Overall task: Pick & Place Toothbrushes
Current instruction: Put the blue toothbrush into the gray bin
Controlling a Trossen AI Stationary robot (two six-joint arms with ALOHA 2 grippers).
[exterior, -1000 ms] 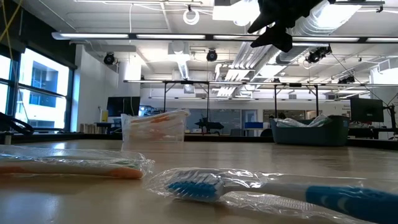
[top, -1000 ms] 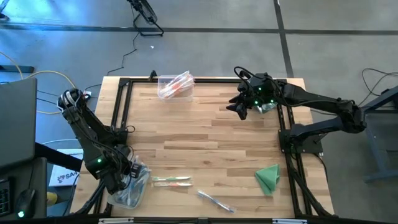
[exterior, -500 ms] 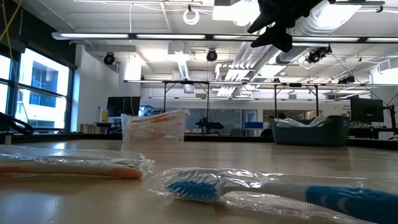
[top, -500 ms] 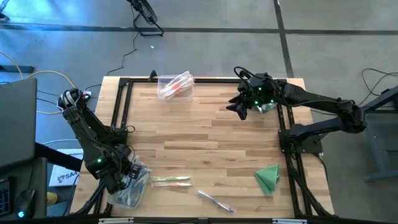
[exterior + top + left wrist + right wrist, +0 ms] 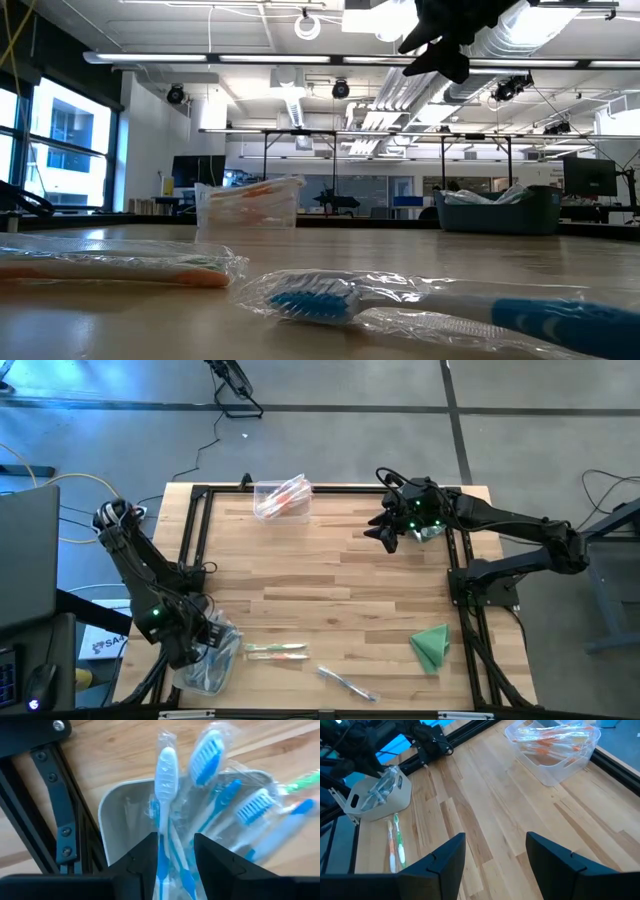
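**Left gripper letting go of a blue toothbrush over the near bin**

Left gripper (image 5: 172,852) sits low at the table's near left corner, its fingers (image 5: 145,857) parted above a wrapped blue toothbrush (image 5: 165,775) that stands up out of the clear bin (image 5: 117,820) among other blue brushes. Over at the far right edge, the right gripper (image 5: 380,530) hangs above the wood with its fingers spread and nothing between them. A second clear bin (image 5: 280,497) at the far side holds orange toothbrushes. Two wrapped brushes (image 5: 276,651) lie just beside the near bin, another (image 5: 347,683) near the front edge, and a folded green cloth (image 5: 432,645) rests well apart to the right.
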